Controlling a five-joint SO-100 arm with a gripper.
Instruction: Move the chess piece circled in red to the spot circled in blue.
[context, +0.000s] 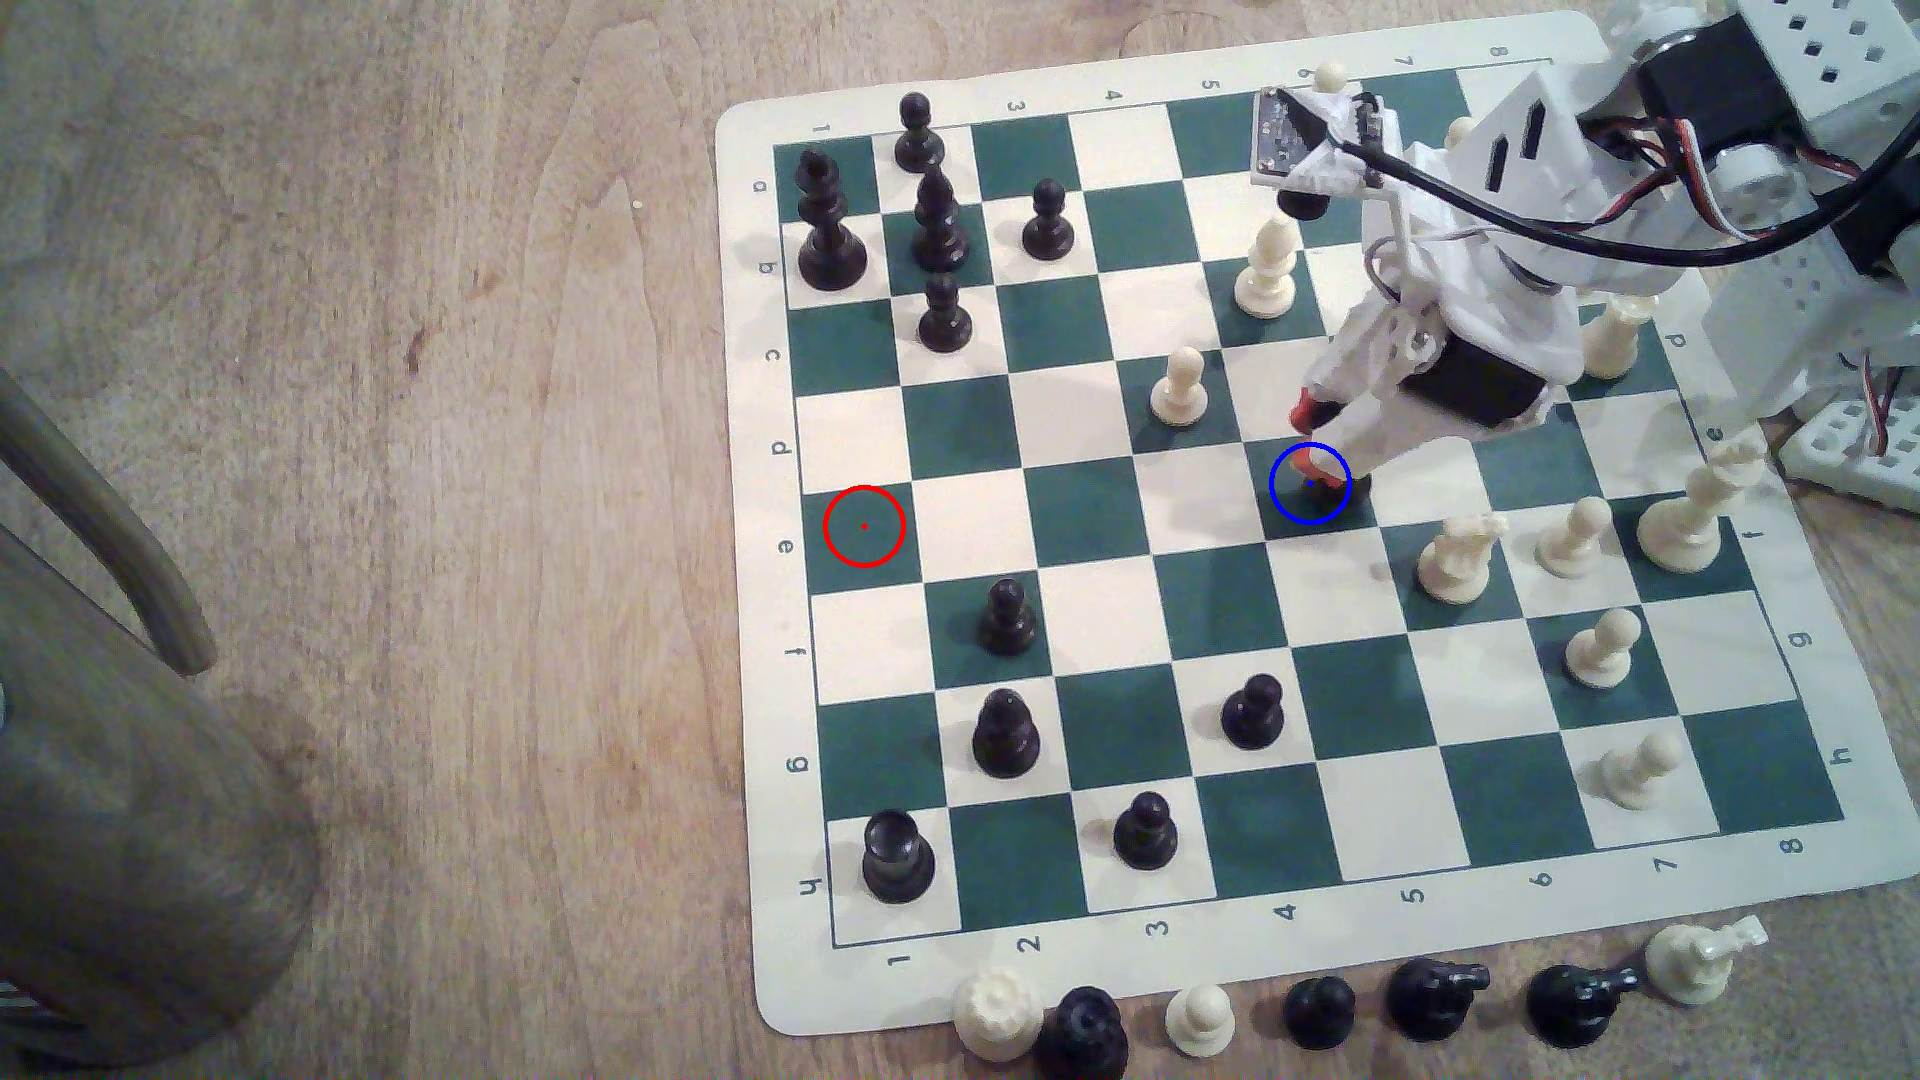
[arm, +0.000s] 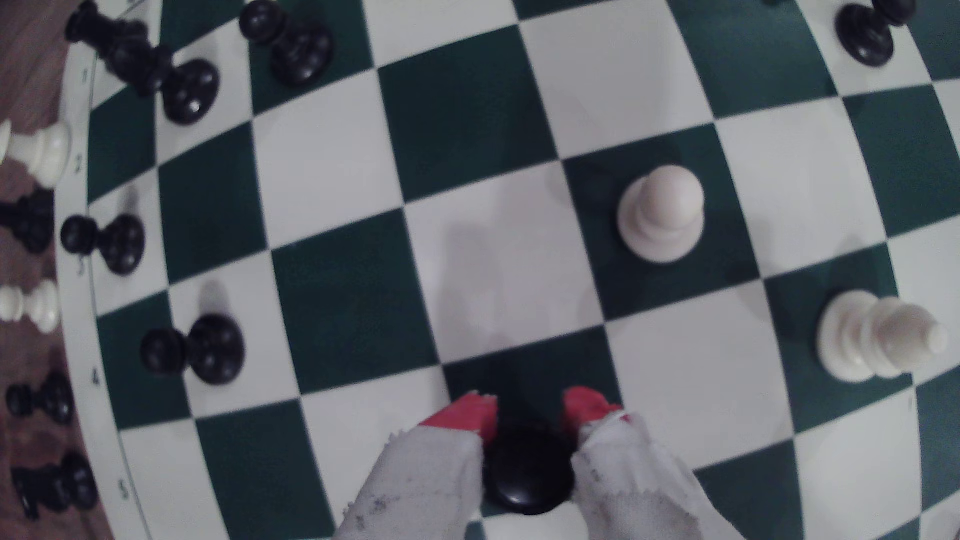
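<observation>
Red-tipped fingers (arm: 470, 413) in the wrist view sit on either side of a black piece (arm: 530, 470) low in the middle of that frame, its dark rounded top seen from above. Both fingers press against its sides, so the gripper (arm: 532, 415) is clamped on the piece. Its crown detail is too blurred to read, but it appears to be a black pawn. Viewed top-down like this, its long axis runs toward the camera, so it stands upright or close to it.

From the exterior view, the pawn (context: 1335, 496) is mostly hidden under the gripper (context: 1311, 447), right of centre in the frame, with only a dark sliver of its base visible inside the blue ring (context: 1309, 483) on a dark green square. Whether the base touches the board (context: 1091, 498) cannot be told. The red ring (context: 864, 527) marks a bare green square well apart, near the board's left edge in that frame.

The white arm (context: 1455, 312) reaches in from the upper right corner and slopes down toward the lower left, fingers pointing down at the blue-ringed square. A white pawn (context: 1179, 387) stands near, up and left of the gripper.
</observation>
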